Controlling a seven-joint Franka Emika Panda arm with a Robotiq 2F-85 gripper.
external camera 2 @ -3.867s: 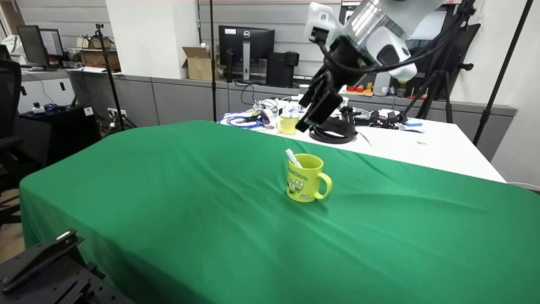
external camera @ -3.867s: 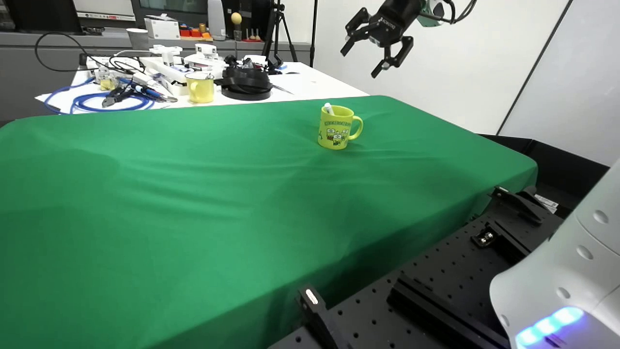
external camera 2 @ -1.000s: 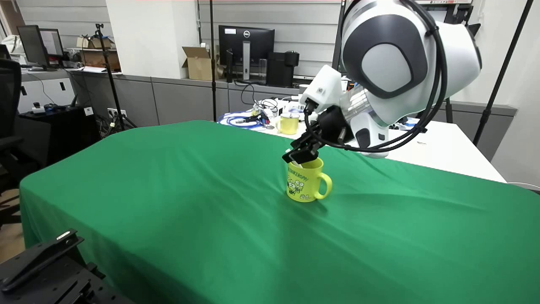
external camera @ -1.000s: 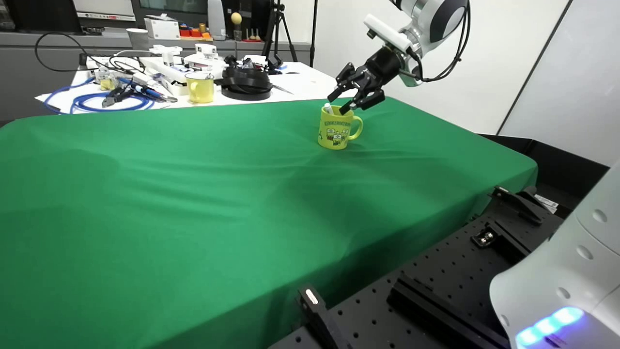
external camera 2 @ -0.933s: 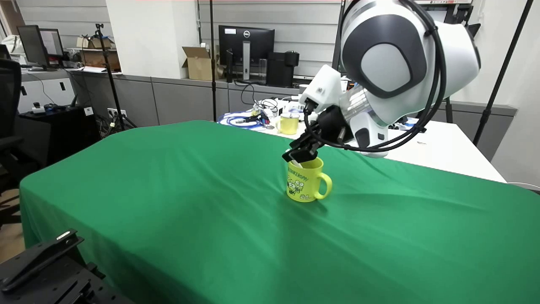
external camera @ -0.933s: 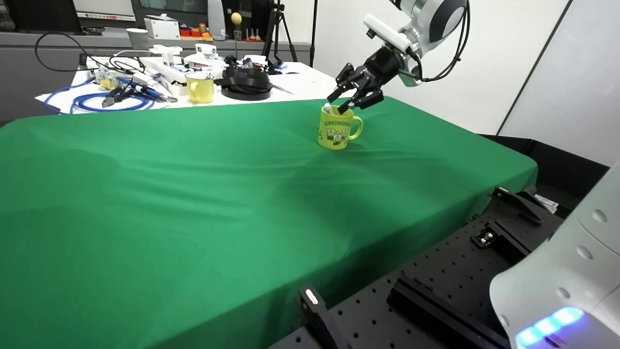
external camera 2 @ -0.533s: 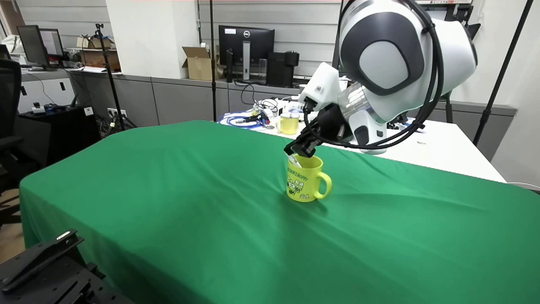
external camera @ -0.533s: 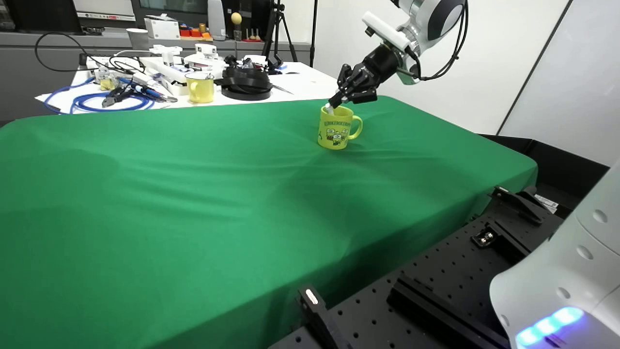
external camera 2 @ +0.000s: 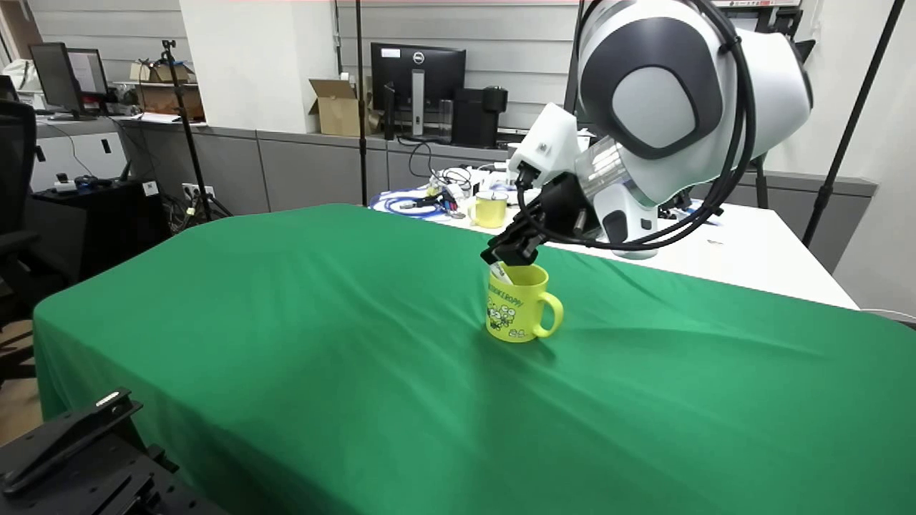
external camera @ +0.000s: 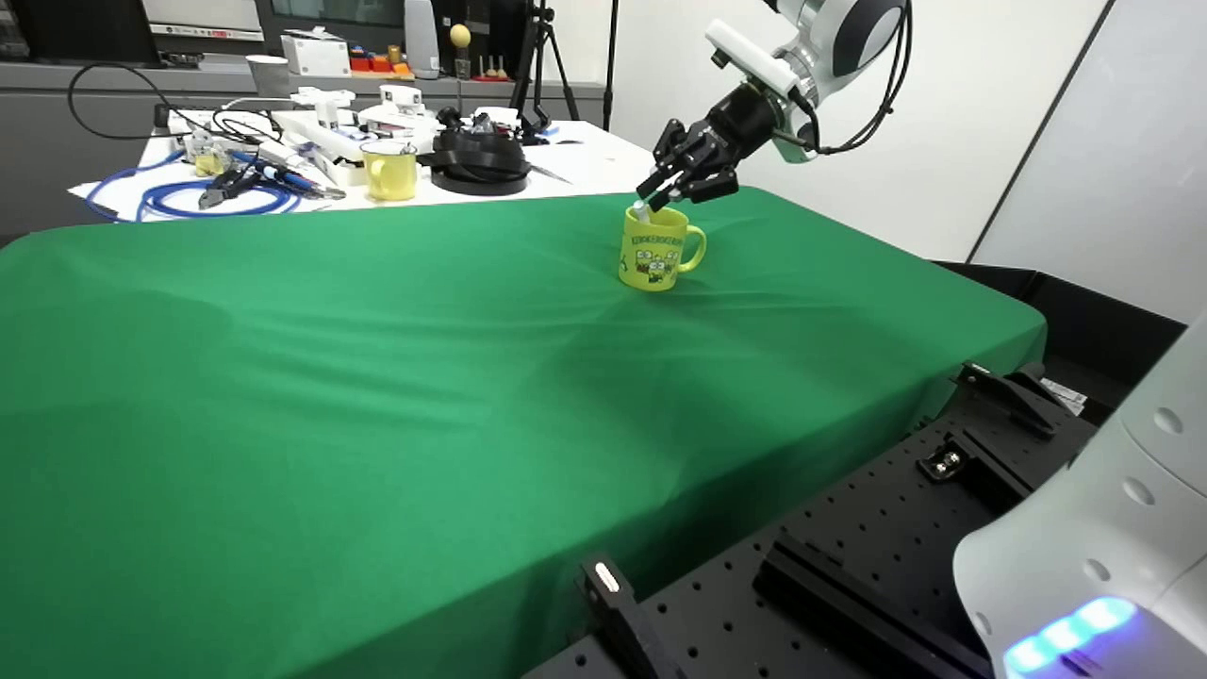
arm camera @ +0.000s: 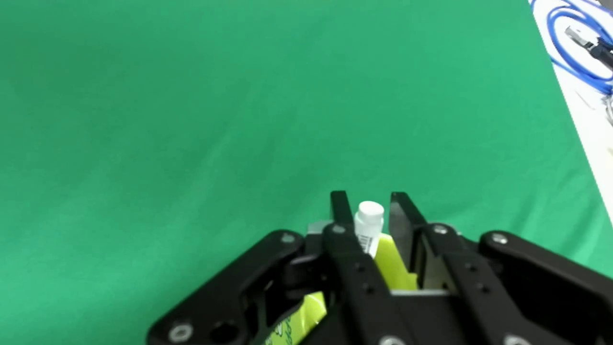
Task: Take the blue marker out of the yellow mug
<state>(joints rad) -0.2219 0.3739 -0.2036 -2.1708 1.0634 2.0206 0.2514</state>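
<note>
The yellow mug (external camera: 651,259) stands upright on the green cloth, its loop handle to the right in both exterior views. A marker (arm camera: 369,223) leans inside it, with its upper end above the rim; what shows of it is white with a dark printed label, and no blue can be seen. My gripper (arm camera: 368,195) slants down over the mug's mouth, its jaws partly apart around the marker's upper end. One finger (arm camera: 341,211) lies close beside the marker, and I cannot tell if they touch. A clear gap separates the marker from the opposite finger (arm camera: 401,220). The marker's lower part is hidden in the mug.
Behind the green cloth (external camera: 377,396), a white table (external camera: 613,160) carries a paler yellow cup (external camera: 390,172), blue cables (external camera: 217,196), tools and a black coiled item (external camera: 479,160). A black perforated rail base (external camera: 830,547) runs along the near edge.
From high above, the gripper came down to the mug. Its jaws closed at the marker's top half a second ago and have since parted somewhat. The mug has stayed in place.
</note>
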